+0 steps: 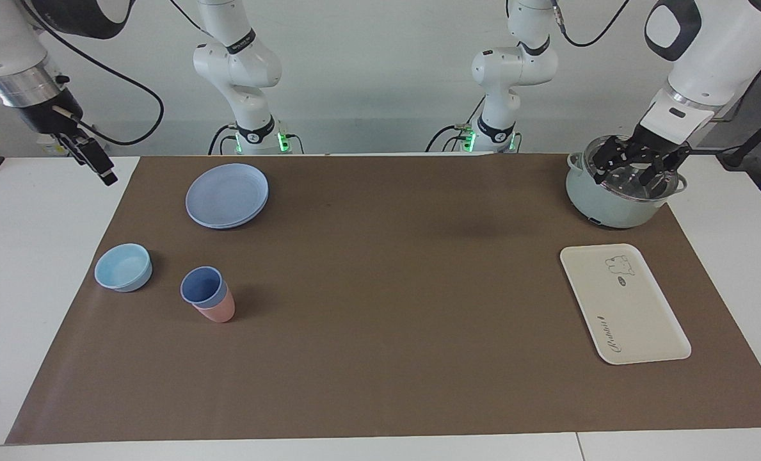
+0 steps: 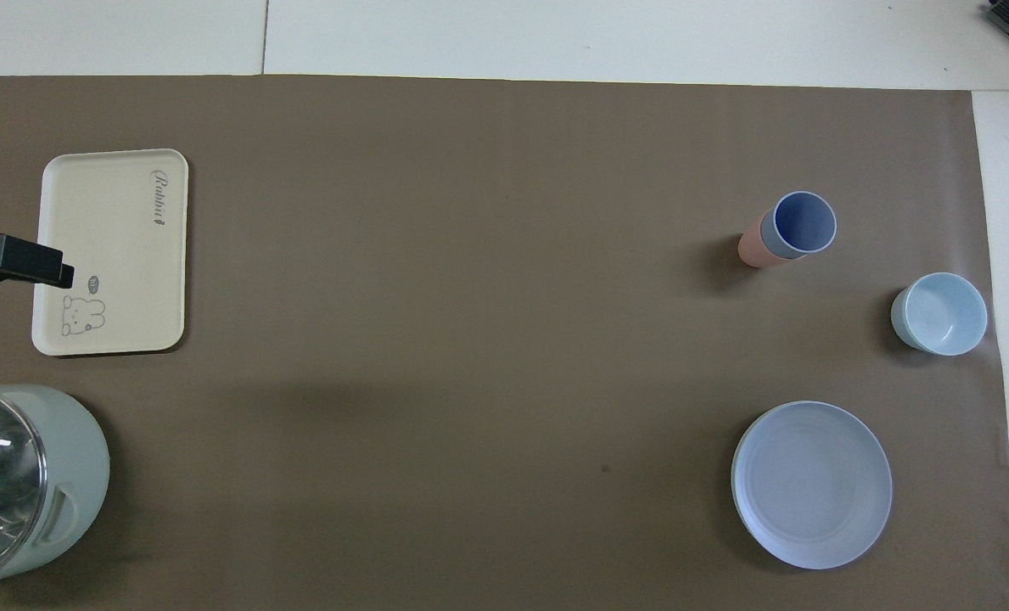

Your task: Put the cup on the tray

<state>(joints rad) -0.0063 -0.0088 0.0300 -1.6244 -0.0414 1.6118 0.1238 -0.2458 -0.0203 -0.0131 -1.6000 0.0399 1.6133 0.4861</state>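
Cup's sitting nested in the pink one, nobody holding anything.

The periwinkle cup (image 1: 201, 286) stands inside the pink cup (image 1: 217, 312) on the brown mat (image 1: 380, 333), toward the right arm's end, with the light-blue bowl (image 1: 123, 267) beside it and the blue plate (image 1: 227, 194) closer to the robots. The tray (image 1: 636, 320) lies bare at the left arm's end, well apart from the cup. Left gripper (image 1: 636, 168) hangs over the tray with fingers spread wide and gripping nothing. Right gripper (image 1: 102, 171) is up over the white tabletop just off the mat's corner, seen edge-on, so honestly can't tell how wide it is.
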